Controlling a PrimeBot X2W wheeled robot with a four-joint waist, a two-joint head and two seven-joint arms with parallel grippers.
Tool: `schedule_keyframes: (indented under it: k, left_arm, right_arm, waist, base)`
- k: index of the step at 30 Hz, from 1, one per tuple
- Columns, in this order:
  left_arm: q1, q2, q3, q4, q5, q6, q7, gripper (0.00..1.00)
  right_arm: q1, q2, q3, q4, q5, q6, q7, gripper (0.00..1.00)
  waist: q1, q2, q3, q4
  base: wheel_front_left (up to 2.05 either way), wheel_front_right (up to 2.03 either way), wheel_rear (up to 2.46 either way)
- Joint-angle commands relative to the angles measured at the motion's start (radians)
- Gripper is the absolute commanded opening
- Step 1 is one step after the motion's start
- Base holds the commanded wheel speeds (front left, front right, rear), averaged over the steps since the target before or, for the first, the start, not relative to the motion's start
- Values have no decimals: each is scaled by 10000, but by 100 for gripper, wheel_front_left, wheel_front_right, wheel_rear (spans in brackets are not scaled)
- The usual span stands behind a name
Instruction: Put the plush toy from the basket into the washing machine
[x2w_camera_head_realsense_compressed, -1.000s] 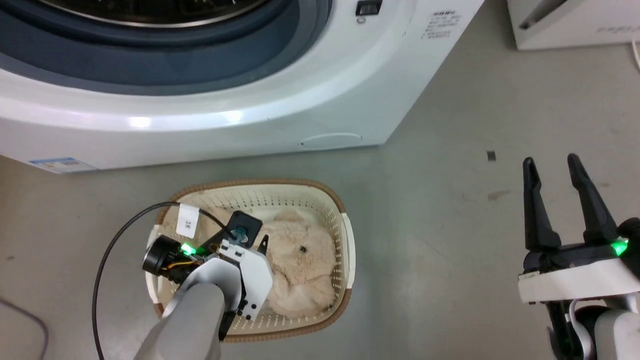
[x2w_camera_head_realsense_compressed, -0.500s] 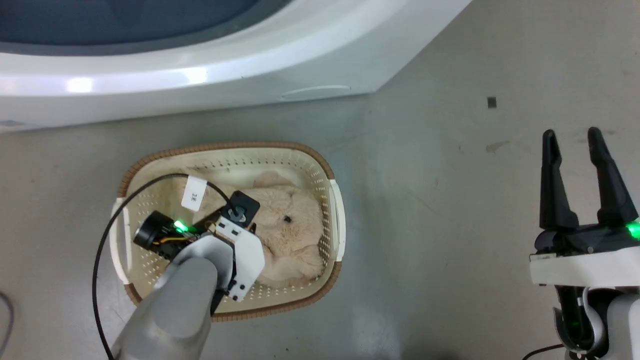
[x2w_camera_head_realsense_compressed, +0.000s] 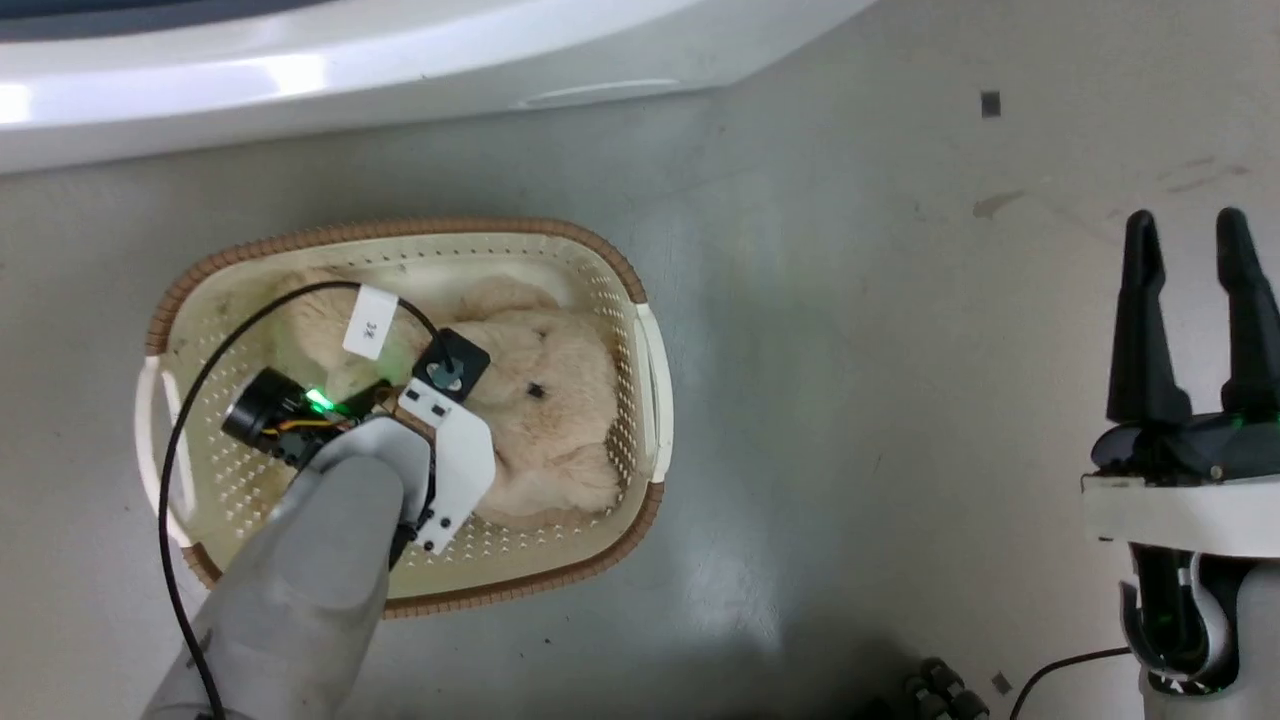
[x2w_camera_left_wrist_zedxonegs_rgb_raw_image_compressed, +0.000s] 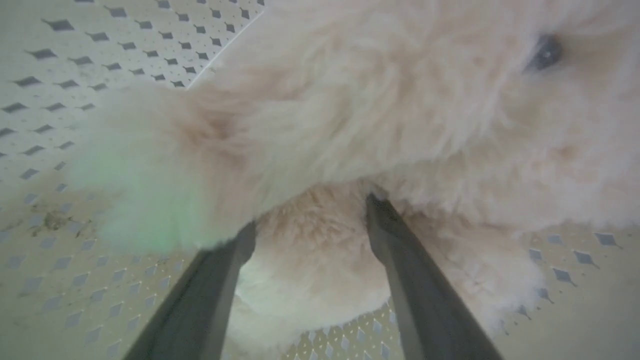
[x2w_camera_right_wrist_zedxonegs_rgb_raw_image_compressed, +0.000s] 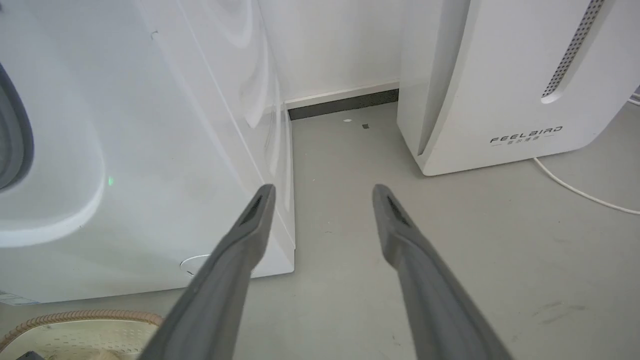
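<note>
Start at the left of your head view: the basket (x2w_camera_head_realsense_compressed: 400, 236) sits on the grey floor (x2w_camera_head_realsense_compressed: 850, 350), just in front of the washing machine (x2w_camera_head_realsense_compressed: 300, 70), whose white lower front runs along the far edge. The plush toy (x2w_camera_head_realsense_compressed: 555, 410) lies inside the basket, in its right half, with one black bead eye facing up. Your left arm reaches down into the basket from the near left, and its wrist covers the toy's left side. A black cable (x2w_camera_head_realsense_compressed: 185, 420) loops from that wrist over the basket's left part and carries a small white tag (x2w_camera_head_realsense_compressed: 370, 322).

In the left wrist view, the left gripper (x2w_camera_left_wrist_zedxonegs_rgb_raw_image_compressed: 310, 215) has its two dark fingers spread apart, not clenched. Their tips press into the fur, and a rounded lump of the toy sits between them. The basket's perforated floor shows to either side of the toy, and a green glow tints the fur at the left.

Move right across bare floor, marked by a few small stains, to the right gripper (x2w_camera_head_realsense_compressed: 1186, 216). It hovers over the floor well apart from the basket, with its fingers released, parted and holding nothing.

In the right wrist view, those fingers point toward the gap between the washing machine's side and a white appliance (x2w_camera_right_wrist_zedxonegs_rgb_raw_image_compressed: 500, 75) with grey lettering. A white cord (x2w_camera_right_wrist_zedxonegs_rgb_raw_image_compressed: 575, 190) trails on the floor to the right of that appliance.
</note>
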Motion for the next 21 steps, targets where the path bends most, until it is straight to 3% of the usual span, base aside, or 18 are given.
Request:
schedule_keyframes:
  k: [1, 17, 18, 19, 21]
  left_arm:
    - [-317, 74, -140, 281, -30, 35, 84, 100]
    - [-1817, 195, -914, 1925, -306, 98, 596, 100]
    - [-1900, 208, -975, 2027, -317, 87, 660, 65]
    - [-1983, 225, -1051, 2130, -314, 72, 720, 1]
    - [-2148, 260, -1185, 2336, -329, 31, 824, 0]
  right_arm:
    - [-251, -5, -53, -100, 112, 5, -100, 100]
    - [-852, -6, -285, -436, 686, 5, -432, 100]
    - [-895, -6, -313, -481, 728, 5, -453, 100]
    - [-934, -6, -339, -528, 764, 5, -474, 100]
    - [-1002, -6, -389, -584, 830, 6, -515, 100]
  waist:
    - [-1, 1, 235, -89]
    - [-1, 1, 1562, -301]
    - [-1, 1, 1632, -315]
    - [-1, 1, 1701, -332]
    - [-1, 1, 1829, -362]
  base:
    - [0, 0, 0]
    - [0, 0, 0]
    - [0, 0, 0]
    - [0, 0, 0]
    - [0, 0, 0]
